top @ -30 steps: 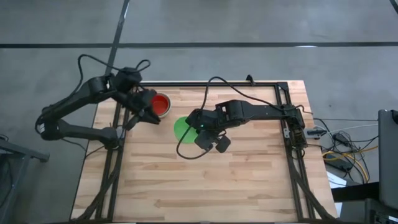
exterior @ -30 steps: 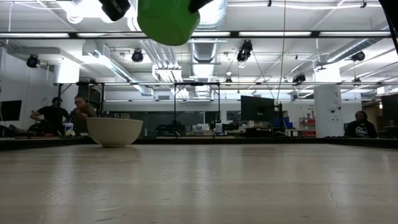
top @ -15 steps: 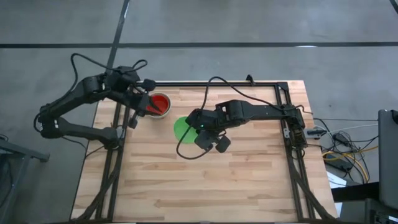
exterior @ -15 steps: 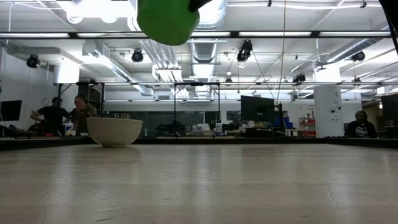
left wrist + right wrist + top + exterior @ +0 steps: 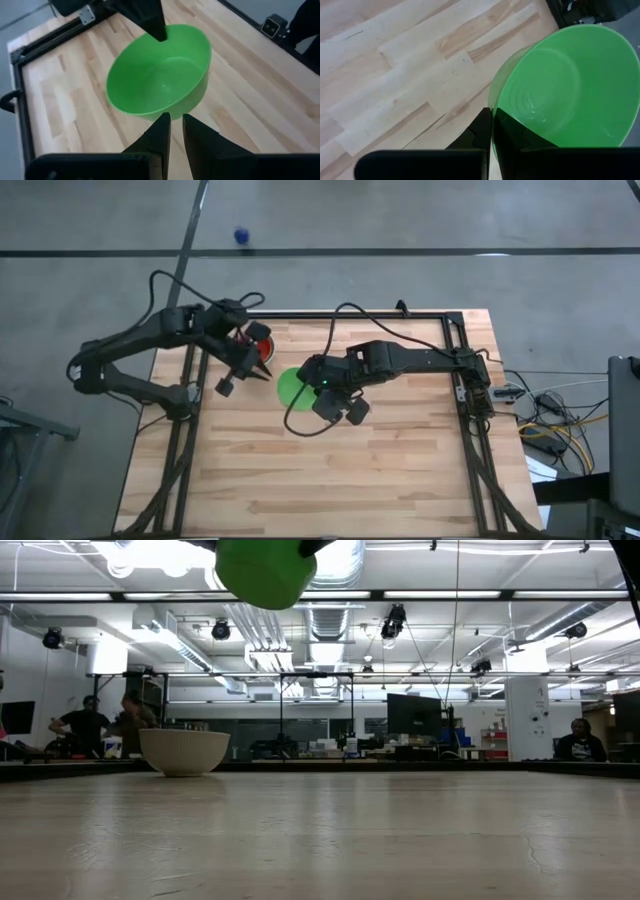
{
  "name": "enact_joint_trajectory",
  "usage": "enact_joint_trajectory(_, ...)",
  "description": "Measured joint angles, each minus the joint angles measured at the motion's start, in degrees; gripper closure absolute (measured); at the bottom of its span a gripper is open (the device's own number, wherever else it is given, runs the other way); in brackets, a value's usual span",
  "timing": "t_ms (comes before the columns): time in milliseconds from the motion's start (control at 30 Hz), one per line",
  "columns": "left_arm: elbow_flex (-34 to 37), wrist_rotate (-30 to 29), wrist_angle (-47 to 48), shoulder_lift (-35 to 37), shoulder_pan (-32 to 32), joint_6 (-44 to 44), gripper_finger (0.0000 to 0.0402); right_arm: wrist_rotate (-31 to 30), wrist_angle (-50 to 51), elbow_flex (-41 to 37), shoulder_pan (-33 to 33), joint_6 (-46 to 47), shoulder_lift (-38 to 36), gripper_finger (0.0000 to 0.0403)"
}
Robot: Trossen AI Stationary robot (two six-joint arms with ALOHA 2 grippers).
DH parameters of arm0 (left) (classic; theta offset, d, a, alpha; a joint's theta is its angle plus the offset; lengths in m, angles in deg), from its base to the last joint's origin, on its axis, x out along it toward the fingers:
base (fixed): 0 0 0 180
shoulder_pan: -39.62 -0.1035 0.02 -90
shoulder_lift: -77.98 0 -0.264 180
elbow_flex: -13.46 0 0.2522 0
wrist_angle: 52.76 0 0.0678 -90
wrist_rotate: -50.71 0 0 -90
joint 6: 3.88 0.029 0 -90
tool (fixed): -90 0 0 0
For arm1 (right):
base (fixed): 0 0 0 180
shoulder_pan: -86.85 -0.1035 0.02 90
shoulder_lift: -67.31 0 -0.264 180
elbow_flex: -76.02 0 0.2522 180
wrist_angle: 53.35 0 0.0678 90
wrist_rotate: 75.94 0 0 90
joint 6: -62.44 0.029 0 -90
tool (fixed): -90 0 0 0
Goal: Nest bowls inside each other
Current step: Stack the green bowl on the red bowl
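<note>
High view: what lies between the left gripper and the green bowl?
Nothing: the high view shows only bare table between the left gripper and the green bowl.

grey floor, ceiling strip lights

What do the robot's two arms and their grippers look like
Both arms are dark, almost black, jointed links with black cables looping off them. The left gripper and right gripper each end in two flat, tapering black fingers. The right arm shows a small green light.

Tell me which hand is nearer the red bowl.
Left. The left hand hangs right beside the red bowl; the right hand is farther off, shut on the rim of the green bowl.
</note>
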Motion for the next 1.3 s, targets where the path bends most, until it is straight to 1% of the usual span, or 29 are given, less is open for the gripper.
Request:
enact_joint_trajectory(67, 0.00, 0.03, 0.05, -0.29, 0.56, -1.78, 0.0346, -0.02, 0.01, 0.00, 0.00, -0.75, 0.00, 0.0394)
enact_joint_trajectory(333, -0.30, 0.19, -0.19, -1.51, 1.42, -15.64, 0.0346, -0.12, -0.27, -0.26, 0.00, -1.49, 0.00, 0.0394)
enact_joint_trajectory(500, -3.29, 0.19, -0.93, -3.09, 1.42, -28.31, 0.0346, -0.36, -0.55, -0.31, 0.00, -2.90, 0.00, 0.0394)
enact_joint_trajectory(600, -5.81, 0.17, -0.81, -4.43, 1.42, -38.69, 0.0346, -1.89, -0.63, -0.35, 0.00, -2.92, 0.00, 0.0394)
enact_joint_trajectory(733, -8.83, 0.13, -0.67, -6.46, 1.42, -56.51, 0.0346, -4.29, -0.68, -0.37, 0.04, -2.39, 0.00, 0.0394)
enact_joint_trajectory(833, -10.54, 0.00, -0.39, -7.96, 1.42, -69.02, 0.0346, -4.68, -0.40, -0.39, 0.04, -2.04, 0.00, 0.0394)
enact_joint_trajectory(900, -11.38, -0.04, 0.11, -8.54, 1.42, -74.82, 0.0346, -4.68, -0.27, -0.39, 0.02, -2.04, 0.00, 0.0394)
enact_joint_trajectory(967, -11.96, -0.02, 2.63, -8.83, 1.42, -79.97, 0.0348, -4.68, -0.24, -0.42, 0.00, -2.06, 0.00, 0.0394)
enact_joint_trajectory(1033, -12.42, -0.53, 6.68, -8.98, 1.44, -83.54, 0.0352, -4.68, -0.16, -0.44, 0.00, -2.04, 0.00, 0.0394)
enact_joint_trajectory(1133, -12.79, -4.00, 13.26, -8.92, 1.47, -87.86, 0.0359, -4.66, 0.21, -0.44, 0.00, -2.04, 0.00, 0.0394)
enact_joint_trajectory(1200, -12.79, -5.20, 14.42, -8.65, 1.44, -88.54, 0.0363, -4.66, 0.19, -0.44, 0.00, -2.43, 0.00, 0.0394)
enact_joint_trajectory(1300, -13.31, -5.43, 13.65, -8.60, 1.45, -89.94, 0.0368, -4.66, 0.17, -0.44, 0.00, -4.85, 0.00, 0.0394)
